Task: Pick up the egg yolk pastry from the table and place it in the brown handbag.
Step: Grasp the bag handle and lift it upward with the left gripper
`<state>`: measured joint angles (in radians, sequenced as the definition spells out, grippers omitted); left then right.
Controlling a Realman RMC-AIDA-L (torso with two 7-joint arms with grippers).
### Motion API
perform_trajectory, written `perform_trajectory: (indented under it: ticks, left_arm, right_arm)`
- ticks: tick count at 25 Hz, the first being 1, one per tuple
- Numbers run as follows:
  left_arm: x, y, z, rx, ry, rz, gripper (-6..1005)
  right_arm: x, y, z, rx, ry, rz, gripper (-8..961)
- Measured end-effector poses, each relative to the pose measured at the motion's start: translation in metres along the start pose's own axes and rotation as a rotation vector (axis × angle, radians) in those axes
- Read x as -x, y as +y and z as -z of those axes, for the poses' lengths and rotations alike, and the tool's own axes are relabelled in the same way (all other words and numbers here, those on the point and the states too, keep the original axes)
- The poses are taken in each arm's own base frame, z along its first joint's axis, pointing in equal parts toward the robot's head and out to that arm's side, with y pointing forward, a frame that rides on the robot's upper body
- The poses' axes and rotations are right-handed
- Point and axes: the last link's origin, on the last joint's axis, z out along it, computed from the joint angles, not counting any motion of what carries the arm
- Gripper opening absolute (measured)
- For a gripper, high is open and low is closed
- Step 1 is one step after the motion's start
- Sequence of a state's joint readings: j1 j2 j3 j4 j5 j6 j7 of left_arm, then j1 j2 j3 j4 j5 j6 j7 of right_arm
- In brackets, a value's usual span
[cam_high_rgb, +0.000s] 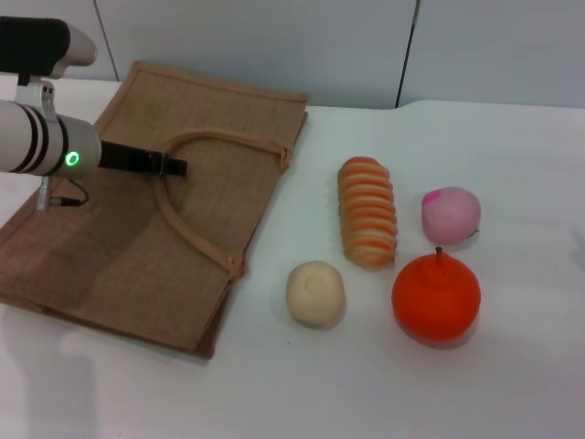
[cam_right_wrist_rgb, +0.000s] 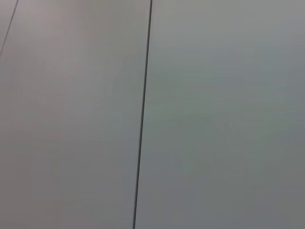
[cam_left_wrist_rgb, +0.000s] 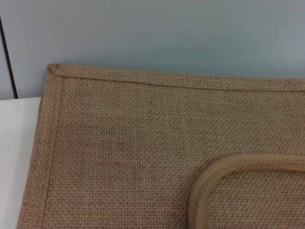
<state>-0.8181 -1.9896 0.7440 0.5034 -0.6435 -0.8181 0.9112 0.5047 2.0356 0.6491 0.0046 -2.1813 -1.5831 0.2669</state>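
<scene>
Left gripper [cam_high_rgb: 179, 167] over bag [cam_high_rgb: 110, 265] by handle [cam_high_rgb: 196, 240]; whether it's wide or closed, you cannot tell. Right gripper out of view. Pastry [cam_high_rgb: 316, 294] on tabletop [cam_high_rgb: 292, 393], just beside bag edge, untouched. Lift handle first to open bag mouth; approach pastry from above, squeeze gently.

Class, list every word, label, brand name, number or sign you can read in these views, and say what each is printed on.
None: no readable text in any view.
The brown handbag, egg yolk pastry, bread roll, pink ball and orange carry no print.
The left arm shows only a green light, no lettering.
</scene>
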Motion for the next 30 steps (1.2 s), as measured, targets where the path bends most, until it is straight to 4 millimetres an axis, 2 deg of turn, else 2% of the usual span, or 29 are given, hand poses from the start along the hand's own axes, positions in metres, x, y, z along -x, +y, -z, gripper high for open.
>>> perform_trajectory:
  ticks: [20, 26, 30]
  left_arm:
    - [0.0009, 0.0007, 0.0, 0.006, -0.006, 0.006, 450]
    - [0.0009, 0.0009, 0.0, 0.007, -0.005, 0.009, 234]
    - [0.002, 0.0008, -0.0002, 0.008, -0.002, 0.012, 180]
  right_arm:
    - [-0.0001, -0.0003, 0.0006, -0.002, 0.001, 0.0, 879]
    - [-0.0002, -0.0005, 0.0012, -0.003, 0.002, 0.0, 879]
    - [-0.0003, -0.0005, 0.0013, -0.003, 0.002, 0.0, 880]
